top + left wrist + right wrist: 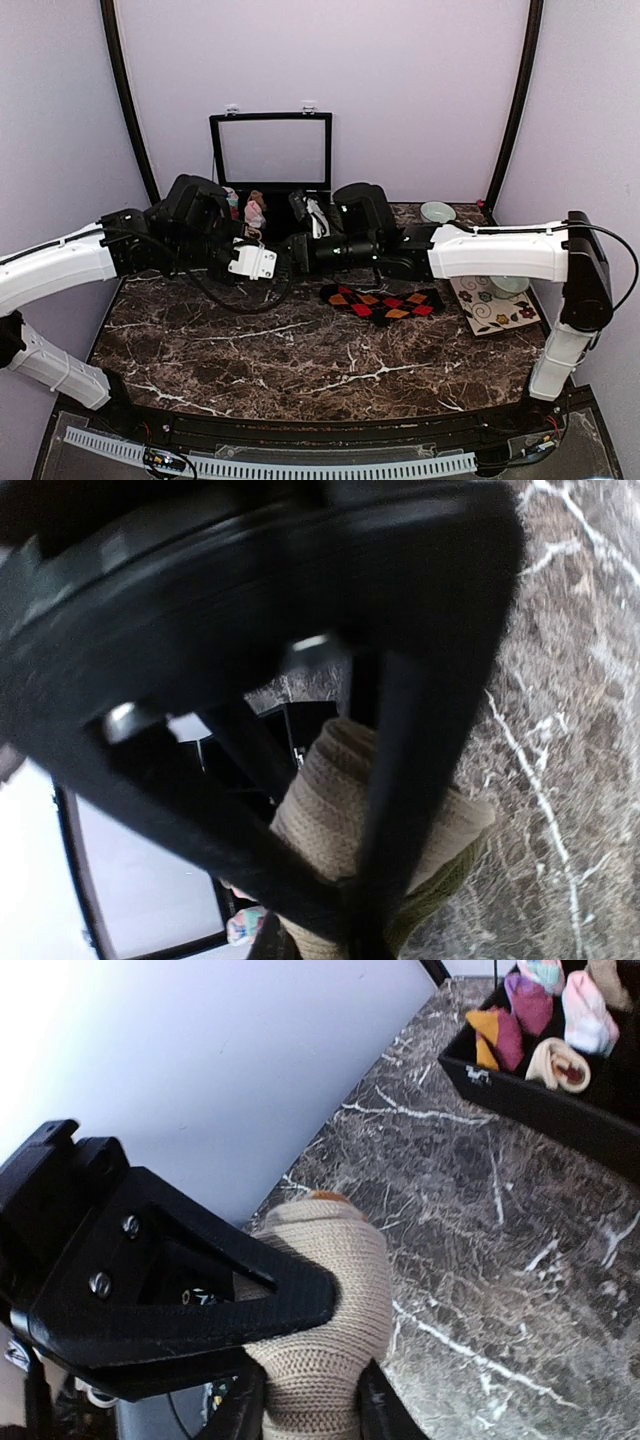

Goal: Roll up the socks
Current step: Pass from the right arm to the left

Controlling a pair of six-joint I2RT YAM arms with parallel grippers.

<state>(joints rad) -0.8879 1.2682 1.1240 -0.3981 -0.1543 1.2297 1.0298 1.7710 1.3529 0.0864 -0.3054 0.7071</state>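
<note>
Cream sock (320, 1300): wound into a fat roll and held off the worktop (300, 350) between both grippers, near the box (540, 1100); hidden under the arms in the top view.
Left gripper (350, 920): closed on the roll, fingers converging across the knit; green stripe showing at the roll's lower end.
Right gripper (310, 1410): fingers pressed against either side of the roll, gripping it.
Argyle sock (383, 302): flat and unrolled on the worktop, right of centre, apart from both grippers.
Box: open, lid upright, at the back of the worktop; small rolls (560, 1063) lying inside.
Done: cream sock judged rolled, or nearly so; roll looks compact, with only a glimpse of orange at its top.
Remaining: probably tucking or securing the cream roll and setting it down, perhaps in the box; then the whole rolling of the argyle sock, not yet begun.
Progress: roughly halfway, judged from one roll in hand and one sock lying flat.
Risk: loose end likely to spring open if both grips ease at once.
</note>
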